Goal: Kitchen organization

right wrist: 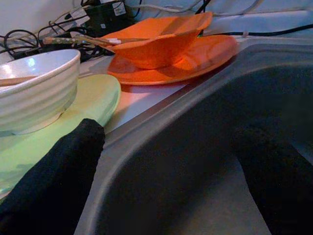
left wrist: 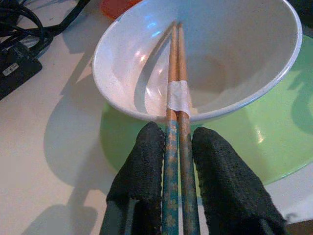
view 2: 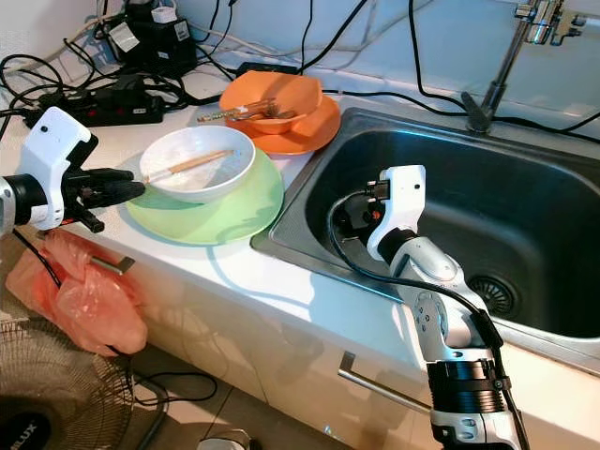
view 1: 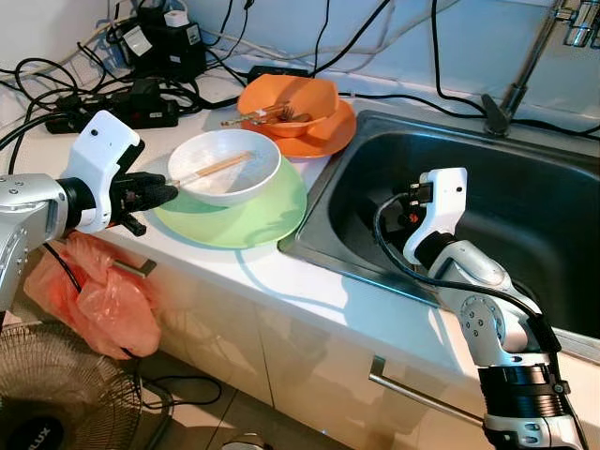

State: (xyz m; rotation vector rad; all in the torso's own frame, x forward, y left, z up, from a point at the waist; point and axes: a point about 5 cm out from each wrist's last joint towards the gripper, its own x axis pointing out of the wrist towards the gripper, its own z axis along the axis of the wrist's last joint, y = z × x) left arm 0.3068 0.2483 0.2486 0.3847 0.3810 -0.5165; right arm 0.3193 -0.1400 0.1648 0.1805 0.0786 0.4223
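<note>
1. The left arm reaches in level from the robot's left over the white table, and the left gripper sits just outside the rim of the white bowl, pointing at it.
2. In the left wrist view its two black fingers are clamped on the chopsticks, one finger on each side of the patterned handle ends.
3. That is one pair of chopsticks, bound together with a strip of pale tape, the tips lying inside the white bowl and the handles sticking out over its rim.
4. The white bowl stands on the green plate, near the table's front edge and just beside the sink.
5. The right arm rises from below, bent at the elbow, its white wrist housing up over the sink's near wall, and the right gripper is over the basin.
6. Its fingers are spread apart, gripping nothing, with dark sink wall between them.
7. Count the dishes: two bowls and two plates. Behind the white-and-green set, the orange bowl sits on the orange plate, beside the sink's far corner.
8. A second set of utensils lies across the orange bowl, poking past its rim; too small to tell exactly what they are.
9. One faucet stands behind the sink, and black cables tangle at the table's back.
10. An orange plastic bag hangs on the cabinet front below the left arm.
</note>
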